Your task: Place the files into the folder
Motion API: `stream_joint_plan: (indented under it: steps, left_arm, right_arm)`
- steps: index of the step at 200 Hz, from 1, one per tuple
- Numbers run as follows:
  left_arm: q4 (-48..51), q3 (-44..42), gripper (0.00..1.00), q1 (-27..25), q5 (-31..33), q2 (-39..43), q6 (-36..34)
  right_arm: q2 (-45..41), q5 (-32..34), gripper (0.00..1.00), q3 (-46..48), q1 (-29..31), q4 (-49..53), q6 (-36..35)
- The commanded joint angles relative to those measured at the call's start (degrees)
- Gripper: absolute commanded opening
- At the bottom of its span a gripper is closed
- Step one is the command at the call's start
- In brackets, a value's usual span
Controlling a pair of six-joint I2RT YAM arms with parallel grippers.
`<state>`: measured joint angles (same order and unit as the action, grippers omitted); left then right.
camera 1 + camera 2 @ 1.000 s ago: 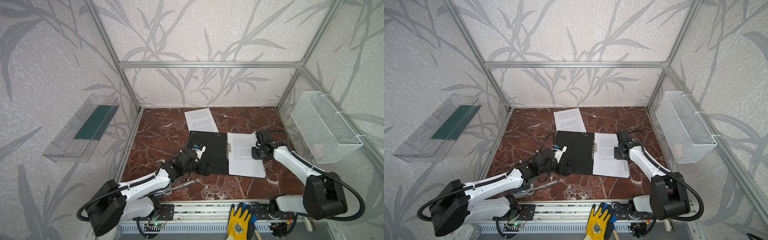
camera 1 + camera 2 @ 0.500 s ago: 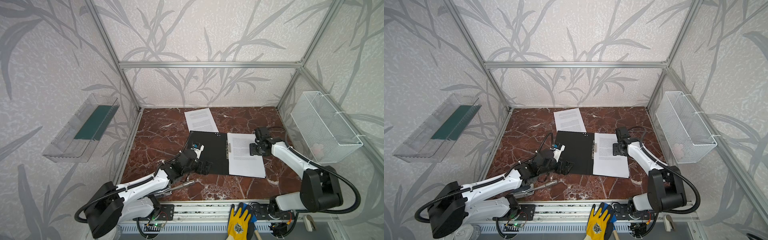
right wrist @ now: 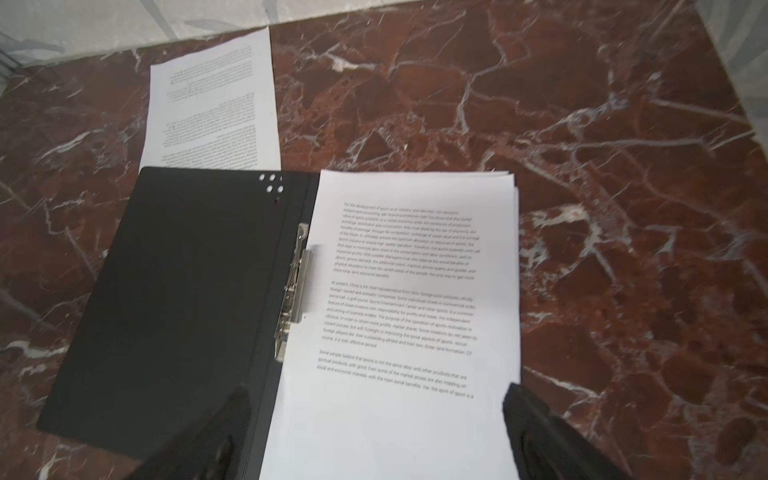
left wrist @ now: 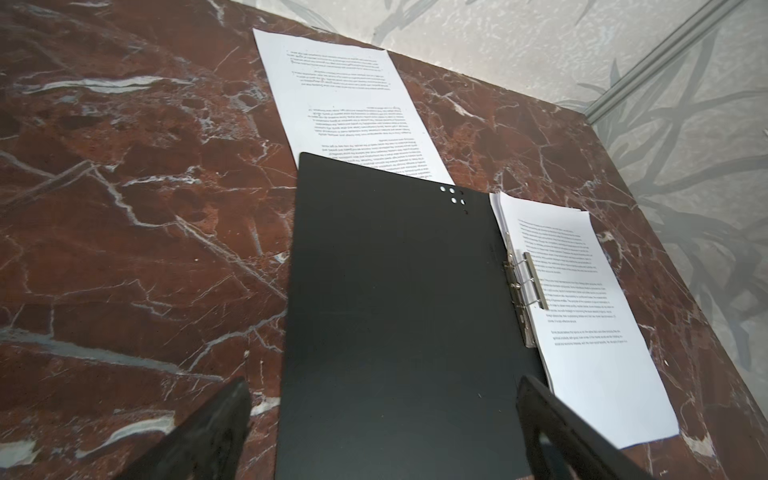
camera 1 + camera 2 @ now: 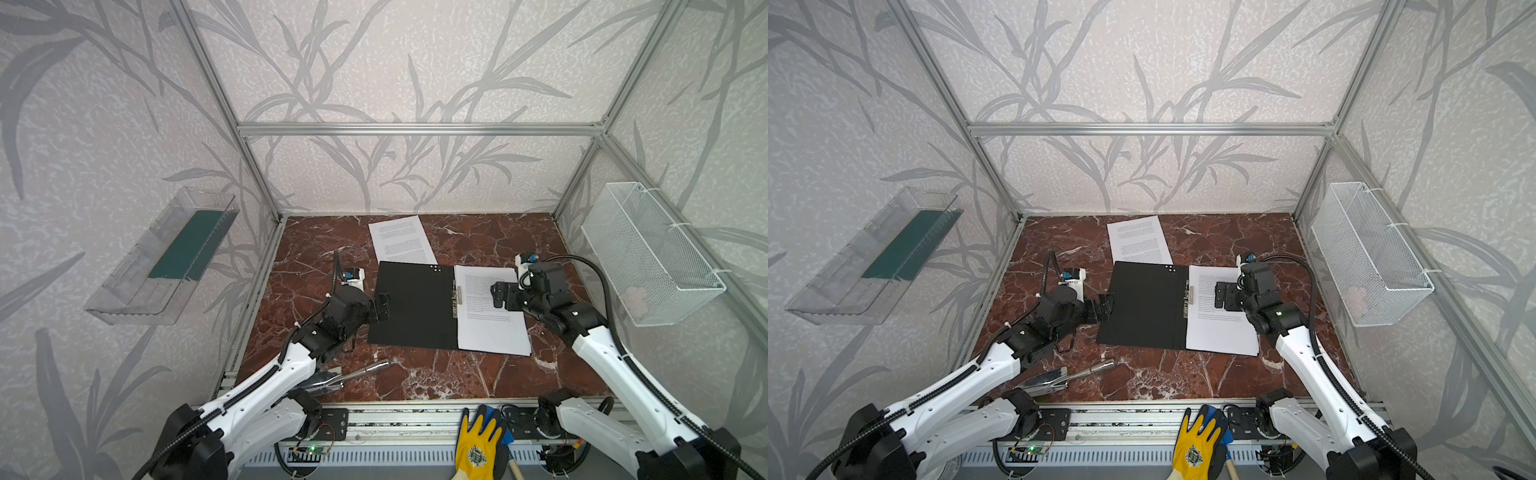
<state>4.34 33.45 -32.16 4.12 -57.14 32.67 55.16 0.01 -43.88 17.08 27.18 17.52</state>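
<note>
The right gripper (image 5: 497,295) has spread its jaws above the files (image 5: 490,332) in the open folder (image 5: 411,307). The left gripper (image 5: 382,306) stands wide apart at the folder's edge.

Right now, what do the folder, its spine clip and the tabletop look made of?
Folder: thin matte black plastic or coated board, it seems; lies flat, hardly any glare. Clip: bright metal, probably steel; shiny bar and wire springs. Tabletop: red-brown marble look with white veins, smooth; might be printed laminate.
</note>
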Motion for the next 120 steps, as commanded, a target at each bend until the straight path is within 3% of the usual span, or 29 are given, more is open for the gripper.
stream_joint_plan:
  steps: [1, 60, 87, 120]
  left_arm:
    - [-2.3, 3.6, 0.98, 3.2, -2.7, -4.4, 1.3]
    - [-3.5, 20.0, 0.93, 16.4, -17.4, -30.3, -1.3]
    - [0.7, 32.8, 0.86, 21.6, -25.6, -44.7, -4.1]
    - [11.7, 50.0, 0.85, 24.5, -30.2, -58.5, -11.2]
  right_arm:
    - [-1.9, -9.3, 0.98, 3.9, 2.3, -4.3, 2.7]
    - [-2.9, -10.2, 0.99, 12.4, 7.6, -14.5, 2.8]
    - [-2.6, -10.0, 0.99, 15.4, 10.7, -20.1, 4.2]
    - [-0.6, -10.8, 0.99, 17.0, 11.0, -24.0, 4.7]
